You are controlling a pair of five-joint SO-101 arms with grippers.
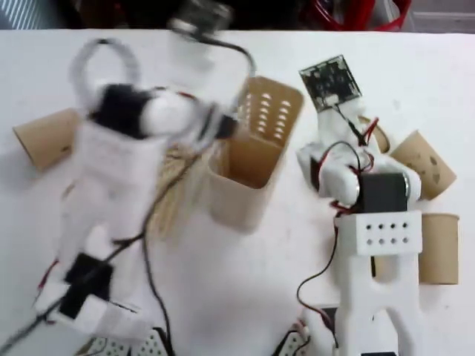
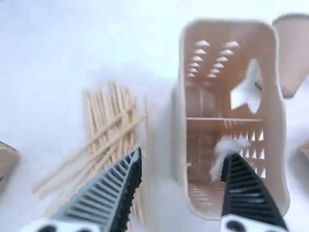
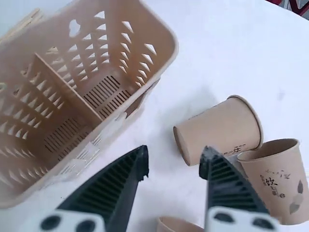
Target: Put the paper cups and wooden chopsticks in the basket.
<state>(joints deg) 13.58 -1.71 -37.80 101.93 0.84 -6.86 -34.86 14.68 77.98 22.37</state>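
**Backdrop: table & bits of room behind it**

White table (image 1: 415, 81) spans the whole high view. It's plain and matte, w/ soft grey shadows here & there. Its far edge runs straight across near the top of the high view. Beyond that edge is a dark strip of room (image 1: 133, 11), too dim to make out. At the strip's right end sits a red curved thing (image 1: 356, 13), maybe tubing or a frame, can't tell which. At its left end is a pale patch w/ blue-white stripes (image 1: 18, 11), cut off by the view's edge. Right wrist view catches a red sliver (image 3: 300, 4) just past the table's edge.
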